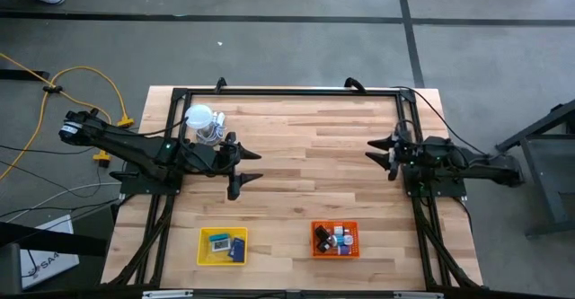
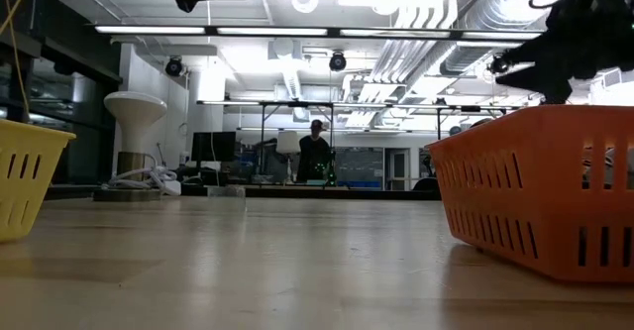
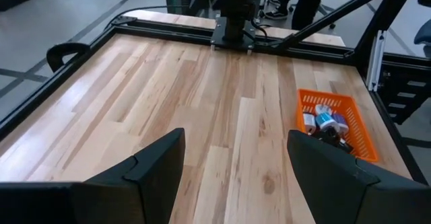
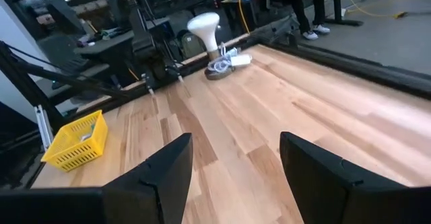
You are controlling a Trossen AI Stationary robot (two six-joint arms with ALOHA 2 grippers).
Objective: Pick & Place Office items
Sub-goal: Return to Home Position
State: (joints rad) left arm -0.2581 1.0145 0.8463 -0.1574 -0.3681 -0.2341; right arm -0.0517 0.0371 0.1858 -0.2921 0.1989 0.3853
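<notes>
The orange tray [image 2: 535,201] is seen nearest the low camera, at the front edge of the desk [image 1: 305,128], with office items [image 1: 336,239] piled inside it; more are held in the yellow tray [image 1: 203,250] farther along that edge. Little is judged to be at risk now. If the left arm were swung wide while being drawn to rest, the white globe [image 1: 199,118] just beside it could be brushed and tipped, and a low sweep could clip a tray rim. The left gripper [image 1: 259,166] is held over mid-desk, fingers spread wide and nothing between them — the right gripper [image 1: 373,158] likewise, facing it. The items lie well apart from both, toward the front.
</notes>
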